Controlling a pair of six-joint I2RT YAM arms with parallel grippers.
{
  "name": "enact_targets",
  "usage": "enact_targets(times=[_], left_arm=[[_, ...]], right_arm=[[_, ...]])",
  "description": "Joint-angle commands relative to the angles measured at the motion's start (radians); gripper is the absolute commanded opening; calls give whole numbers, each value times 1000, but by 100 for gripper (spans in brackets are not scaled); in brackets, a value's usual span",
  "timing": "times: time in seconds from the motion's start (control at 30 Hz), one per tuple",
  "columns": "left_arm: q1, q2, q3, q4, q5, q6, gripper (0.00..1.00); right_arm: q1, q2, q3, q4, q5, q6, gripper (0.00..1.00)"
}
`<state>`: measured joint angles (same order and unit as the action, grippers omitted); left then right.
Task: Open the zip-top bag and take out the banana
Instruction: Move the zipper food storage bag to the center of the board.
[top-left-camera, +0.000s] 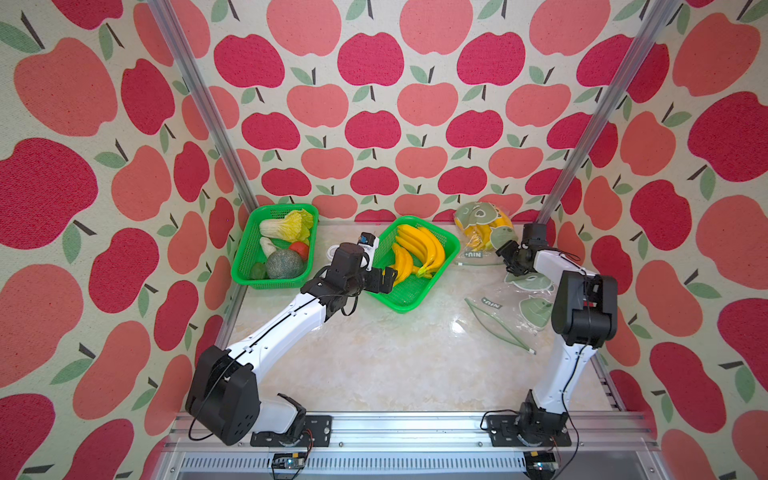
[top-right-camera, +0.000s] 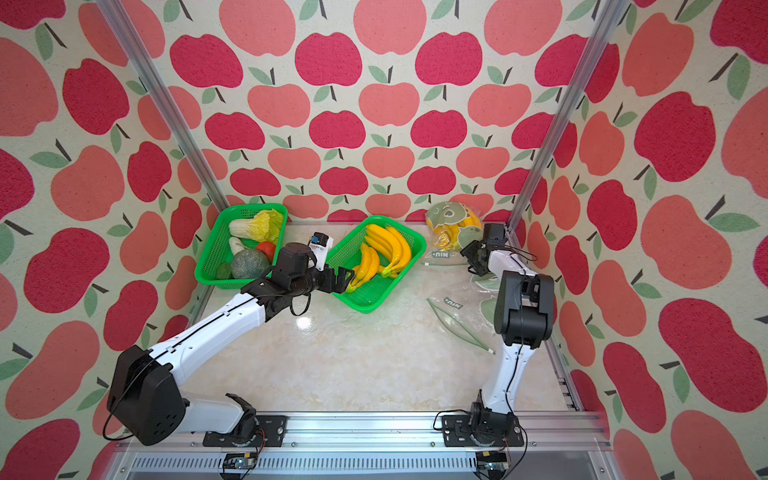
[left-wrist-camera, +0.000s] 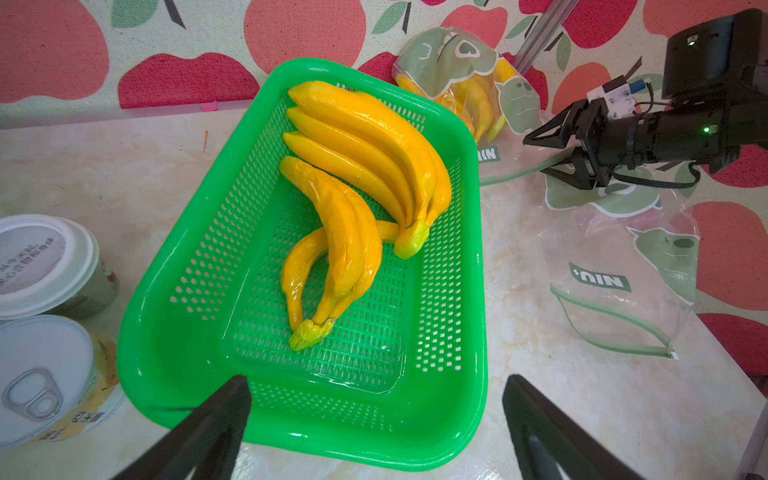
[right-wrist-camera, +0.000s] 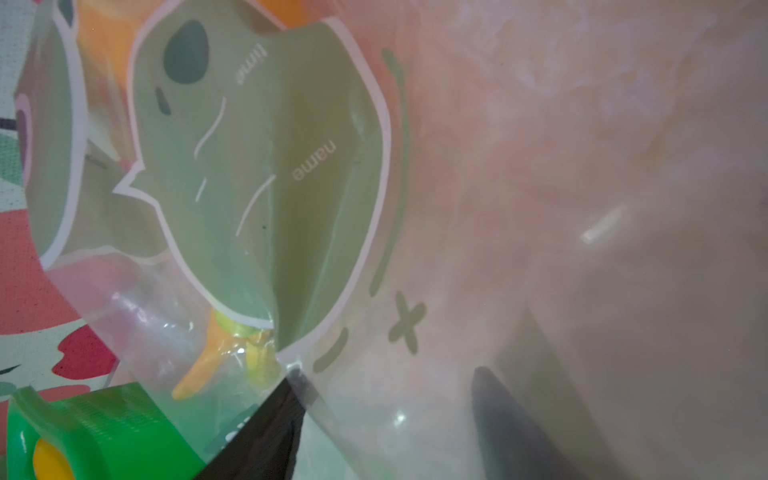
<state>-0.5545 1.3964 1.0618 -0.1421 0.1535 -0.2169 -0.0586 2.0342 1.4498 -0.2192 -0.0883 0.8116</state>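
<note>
Working inside apple-print walls, over a pale marble worktop (top-left-camera: 374, 365). Judging the opening step to be in hand: reaching with the right pincer (left-wrist-camera: 535, 155) to the zip-top bag (top-left-camera: 478, 224), which is leaning against the back wall in the far right corner. Seeing the banana (left-wrist-camera: 482, 104) yellow through the film there, not yet out. Straddling a fold of that film with jaws apart, one finger plainly in front and one dimly behind it in the right wrist view; not visibly clamping anything. Hanging the left pincer (left-wrist-camera: 374, 380) released and empty over the near rim of a green basket (left-wrist-camera: 471, 291).

Probably calling next for closing on one lip just by the green zip strip (top-left-camera: 478, 263), bringing the left pincer across for the opposite lip, then pulling the two apart. Not being able to tell from these views whether the seal is already parted.

Holding two loose banana bunches (left-wrist-camera: 353, 187) in that basket. Holding a cabbage (top-left-camera: 286, 224), a tomato (top-left-camera: 300, 248) and a mottled green ball (top-left-camera: 284, 264) in a second green basket (top-left-camera: 243, 259) at the far left. Noting a second printed bag (left-wrist-camera: 623, 266) lying flat near the right arm, mouth gaping, seemingly empty. Noting two cans (left-wrist-camera: 41, 257) standing just beside the banana basket.
</note>
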Motion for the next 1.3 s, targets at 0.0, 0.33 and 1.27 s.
enact_targets(times=[0.0, 0.33, 1.27], left_arm=[[-25, 32, 22, 47, -19, 49, 98], [-66, 79, 67, -16, -32, 34, 99], [-319, 60, 24, -98, -60, 2, 96]], right_arm=[[-12, 21, 48, 46, -31, 25, 50], [20, -136, -1, 6, 8, -50, 0], [139, -1101, -865, -169, -76, 58, 0]])
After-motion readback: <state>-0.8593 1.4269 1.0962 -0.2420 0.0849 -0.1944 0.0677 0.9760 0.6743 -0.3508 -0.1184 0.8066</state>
